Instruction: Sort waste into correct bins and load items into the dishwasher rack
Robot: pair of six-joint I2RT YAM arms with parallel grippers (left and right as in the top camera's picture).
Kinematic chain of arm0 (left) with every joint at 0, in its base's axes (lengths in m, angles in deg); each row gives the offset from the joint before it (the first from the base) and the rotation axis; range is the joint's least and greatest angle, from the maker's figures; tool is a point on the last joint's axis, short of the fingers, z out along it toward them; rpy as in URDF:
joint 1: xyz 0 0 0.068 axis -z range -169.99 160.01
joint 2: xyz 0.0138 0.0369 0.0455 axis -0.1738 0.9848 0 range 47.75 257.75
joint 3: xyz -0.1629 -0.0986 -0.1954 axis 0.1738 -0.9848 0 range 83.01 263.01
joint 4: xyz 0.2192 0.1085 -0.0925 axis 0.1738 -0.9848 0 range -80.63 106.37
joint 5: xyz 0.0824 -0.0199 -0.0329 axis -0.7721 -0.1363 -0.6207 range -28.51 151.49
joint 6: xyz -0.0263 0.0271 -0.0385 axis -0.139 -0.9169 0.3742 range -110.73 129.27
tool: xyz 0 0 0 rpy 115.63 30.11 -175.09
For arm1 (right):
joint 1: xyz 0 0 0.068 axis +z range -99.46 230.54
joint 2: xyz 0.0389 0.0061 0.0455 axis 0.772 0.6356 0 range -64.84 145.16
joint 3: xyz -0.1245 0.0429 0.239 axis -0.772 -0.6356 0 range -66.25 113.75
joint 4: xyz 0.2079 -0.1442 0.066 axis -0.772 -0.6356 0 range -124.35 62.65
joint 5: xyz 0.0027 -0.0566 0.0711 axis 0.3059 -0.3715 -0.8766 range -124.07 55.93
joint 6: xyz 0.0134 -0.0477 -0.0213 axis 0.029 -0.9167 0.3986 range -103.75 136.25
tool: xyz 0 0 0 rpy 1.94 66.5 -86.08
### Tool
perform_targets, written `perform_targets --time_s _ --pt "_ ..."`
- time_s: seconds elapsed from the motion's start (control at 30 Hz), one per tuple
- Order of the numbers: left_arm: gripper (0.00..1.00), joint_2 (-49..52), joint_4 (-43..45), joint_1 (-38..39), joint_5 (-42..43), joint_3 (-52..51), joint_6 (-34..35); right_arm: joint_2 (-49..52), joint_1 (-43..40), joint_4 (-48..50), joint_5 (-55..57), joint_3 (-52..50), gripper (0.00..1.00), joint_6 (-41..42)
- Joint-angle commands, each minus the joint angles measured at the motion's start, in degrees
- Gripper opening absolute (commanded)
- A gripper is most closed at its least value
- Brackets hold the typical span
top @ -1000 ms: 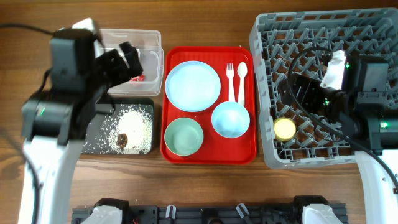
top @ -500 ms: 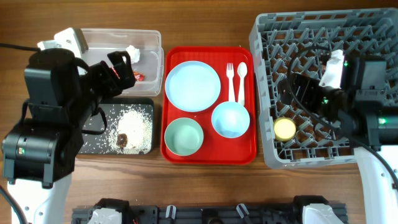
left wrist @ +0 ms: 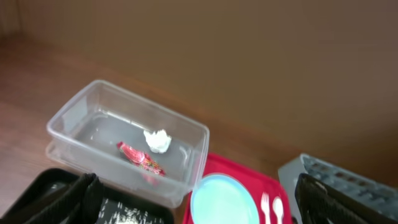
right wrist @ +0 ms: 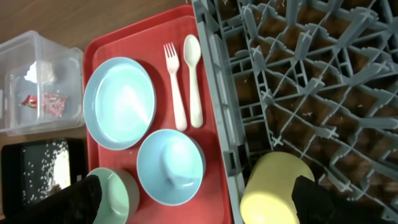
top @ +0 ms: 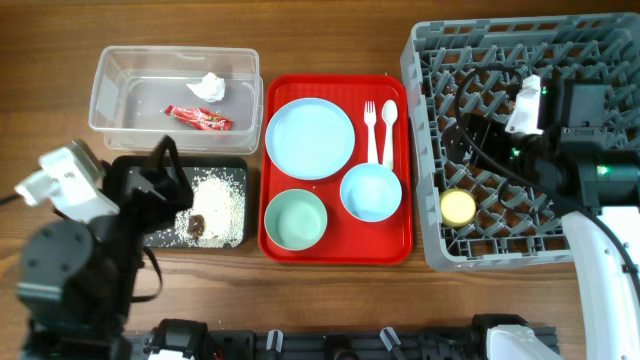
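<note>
The clear tub (top: 120,95) holds the crumpled white tissue (top: 208,87) and the red wrapper (top: 198,118); both also show in the left wrist view, tissue (left wrist: 158,140) and wrapper (left wrist: 140,157). The black tray (top: 160,232) holds rice scraps (top: 218,195). The blue plate (top: 310,138), fork (top: 370,130), spoon (top: 389,128), blue bowl (top: 371,192) and green bowl (top: 295,218) sit on the red serving tray (top: 335,248). The yellow cup (top: 458,207) lies in the grey rack (top: 590,50). My left gripper (top: 160,180) (left wrist: 199,205) is open and empty over the black tray. My right gripper (top: 487,140) (right wrist: 199,205) is open and empty above the rack's left part.
The left arm's body (top: 75,280) fills the front left corner. The right arm (top: 585,150) and its cable hang over the rack. Bare wood shows behind the red tray and in front of it.
My left arm has pulled back from over the clear tub toward the front left, and the wrapper and tissue now show fully in the tub. The right arm has barely moved.
</note>
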Motion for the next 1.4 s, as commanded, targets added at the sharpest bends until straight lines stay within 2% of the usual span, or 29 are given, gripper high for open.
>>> perform_targets --time_s 0.0,0.1,0.27,0.53,0.83,1.37 --pt "1.0 -9.8 9.1 -1.6 2.2 -15.8 -0.4 1.7 0.0 0.2 0.3 0.3 1.0 -1.0" --pt "1.0 -19.5 17.2 -2.8 5.4 -28.3 -0.4 3.0 0.0 0.2 0.3 0.3 1.0 -1.0" --pt "1.0 -29.6 23.1 -3.6 7.6 -40.7 0.0 4.3 0.0 0.2 0.3 0.3 1.0 -1.1" --pt "1.0 -36.0 29.7 -3.7 8.0 -53.5 0.0 5.9 0.0 0.2 0.3 0.3 1.0 -1.0" --pt "1.0 -36.0 40.2 -7.3 8.0 -63.2 0.0 5.9 0.0 0.2 0.3 0.3 1.0 -1.0" --pt "1.0 -36.0 39.7 -9.2 8.0 -63.1 -0.2 5.9 0.0 0.2 0.3 0.3 1.0 -1.0"
